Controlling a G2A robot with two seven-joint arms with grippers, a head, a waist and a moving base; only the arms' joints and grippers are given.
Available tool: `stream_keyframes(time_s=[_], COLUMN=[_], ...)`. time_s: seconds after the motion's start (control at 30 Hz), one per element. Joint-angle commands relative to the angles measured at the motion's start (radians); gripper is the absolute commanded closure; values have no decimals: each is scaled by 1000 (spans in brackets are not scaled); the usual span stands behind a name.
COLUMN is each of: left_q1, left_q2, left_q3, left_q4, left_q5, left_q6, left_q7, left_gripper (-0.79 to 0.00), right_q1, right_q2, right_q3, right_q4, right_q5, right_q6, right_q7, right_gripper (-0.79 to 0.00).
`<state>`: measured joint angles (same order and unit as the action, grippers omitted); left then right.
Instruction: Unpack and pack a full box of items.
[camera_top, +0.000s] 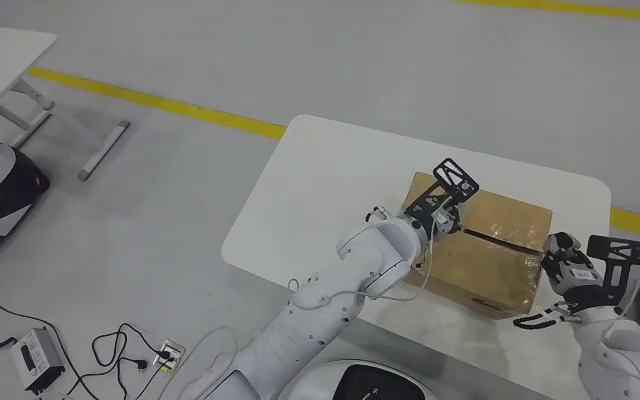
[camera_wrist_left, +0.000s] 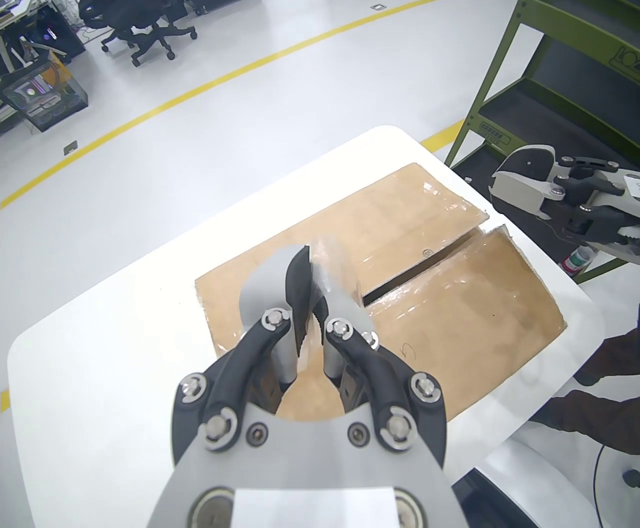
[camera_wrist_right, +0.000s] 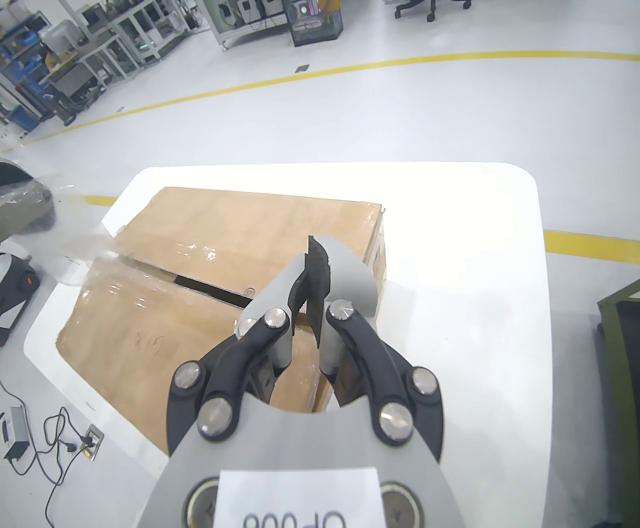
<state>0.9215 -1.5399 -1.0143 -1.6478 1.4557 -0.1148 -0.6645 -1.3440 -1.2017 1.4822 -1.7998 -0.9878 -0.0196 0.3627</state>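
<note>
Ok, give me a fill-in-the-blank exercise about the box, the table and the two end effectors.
1. The cardboard box rests on a ___ table.
2. The left end effector is shut on a strip of clear ___.
3. The right end effector hangs at one end of the box, holding ___.
4. The line painted on the floor is ___.
Missing words: white; tape; nothing; yellow.

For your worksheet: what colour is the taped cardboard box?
The rectangular cardboard box is brown; right wrist view.
</note>
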Motion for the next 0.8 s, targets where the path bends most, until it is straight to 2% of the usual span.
stream_keyframes(time_s=[0.0,0.03,0.1,0.17,0.27,0.33,0.47,0.77], left_q1=[-4,-6,-9,-12,-16,-19,-23,-22], left_q2=[-2,-4,-6,-8,-10,-11,-12,-13], left_q3=[12,18,28,34,36,36,31,25], left_q4=[15,21,29,33,35,35,36,33], left_q5=[4,6,10,11,14,16,17,23], left_q6=[7,12,14,18,22,23,26,21], left_q7=[4,7,8,9,8,10,11,5], left_gripper=[0,0,0,0,0,0,0,0], right_q1=[11,17,20,11,-15,-29,-42,24], right_q2=[-2,-3,-3,-2,4,10,18,13], right_q3=[-21,-29,-38,-31,-5,18,44,-49], right_q4=[14,19,15,-3,-28,-38,-46,-13], right_q5=[-11,-22,-35,-19,26,46,88,57], right_q6=[8,8,-10,-38,-137,-215,-302,-307], right_q7=[-2,-4,-9,-20,-20,1,27,57], right_gripper=[0,-40,-286,-385,-680,-785,-785,-785])
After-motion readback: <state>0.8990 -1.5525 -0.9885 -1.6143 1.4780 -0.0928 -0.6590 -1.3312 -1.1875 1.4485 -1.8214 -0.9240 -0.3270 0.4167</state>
